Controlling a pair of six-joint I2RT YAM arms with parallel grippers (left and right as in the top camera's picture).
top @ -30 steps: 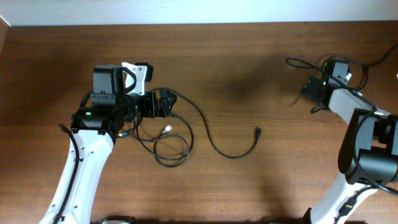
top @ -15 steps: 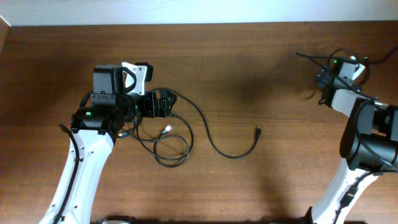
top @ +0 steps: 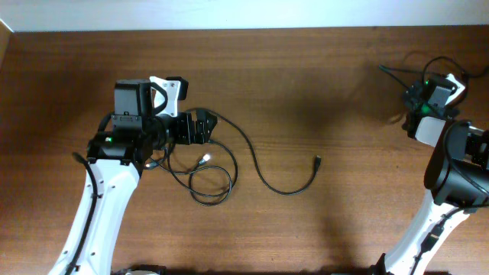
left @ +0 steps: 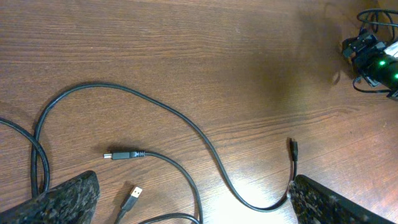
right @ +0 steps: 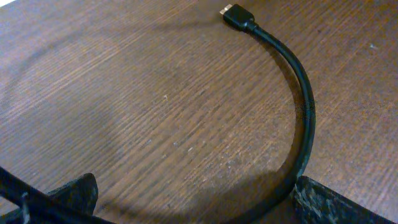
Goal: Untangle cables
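Left pincer (top: 209, 127): released, jaws spread wide with nothing clamped. You have it over the left half of the table (top: 306, 61), and its fingers (left: 68, 196) fill the two bottom corners of your left wrist view.
Right pincer (right: 196, 182): released too, jaws wide. It sits at the far right, toward the back edge.
Cables: most lie in a loose tangle on the left half, under and just beside the left pincer.
Long cable (left: 99, 85): it arches out of the tangle, then sweeps right in a hook toward the table's middle. It ends in a small plug (left: 293, 148) lying alone on bare wood.
Coil (top: 231, 182): a slack loop on the robot's side of the left pincer, flat on the wood.
Loose plugs: a dark plug (left: 121, 154) and a silver-tipped plug (left: 132, 197) lie within the tangle, near each other but apart.
Short cable (right: 305, 106): well apart from the rest, it arcs across your right wrist view with its end plug (right: 235, 17) at the top. Its lower run passes just beside one finger, and you cannot tell whether they touch.
Surface: brown wood grain, matte, with a soft shadow patch (top: 306, 111) right of centre and a glare spot near the long cable's hook.
Room: only a pale strip (top: 244, 14) shows beyond the back edge.
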